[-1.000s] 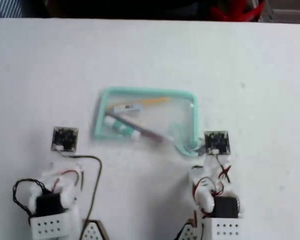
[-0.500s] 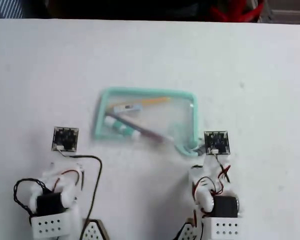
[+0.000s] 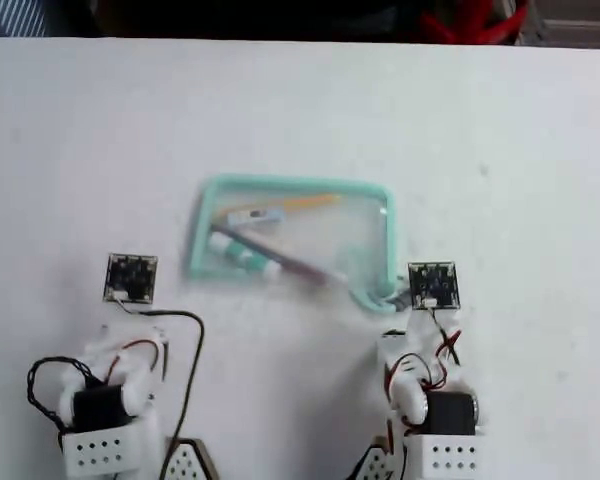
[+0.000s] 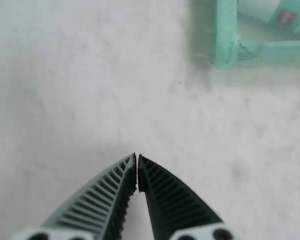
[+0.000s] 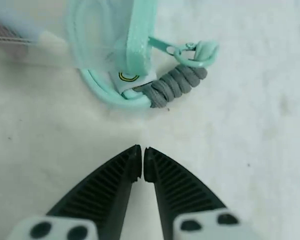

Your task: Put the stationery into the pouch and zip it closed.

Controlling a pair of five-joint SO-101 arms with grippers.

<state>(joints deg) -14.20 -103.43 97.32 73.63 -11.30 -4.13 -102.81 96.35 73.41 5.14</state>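
Fingers of the right gripper [image 5: 142, 162] are pressed together tip to tip with nothing between them, low over the white table [image 3: 500, 150]. Just ahead of those tips, apart from them, lies one corner of the clear, mint-edged pouch [image 3: 380, 215]. Its grey braided cord pull [image 5: 172, 85] and mint ring [image 5: 195, 52] trail out onto the table from that corner.

The left gripper [image 4: 137, 170] is likewise closed and empty. The pouch's opposite corner lies well ahead of it and off to one side.

From the high view, the pouch lies flat with its long axis running across the table from the left arm's side to the right arm's. The pull end is nearest the right gripper. Inside, a yellow pencil [image 3: 305, 203] lies nearly along that axis by the far edge. A white marker [image 3: 242, 252] and a dark pen [image 3: 305, 268] slant towards the near corner.
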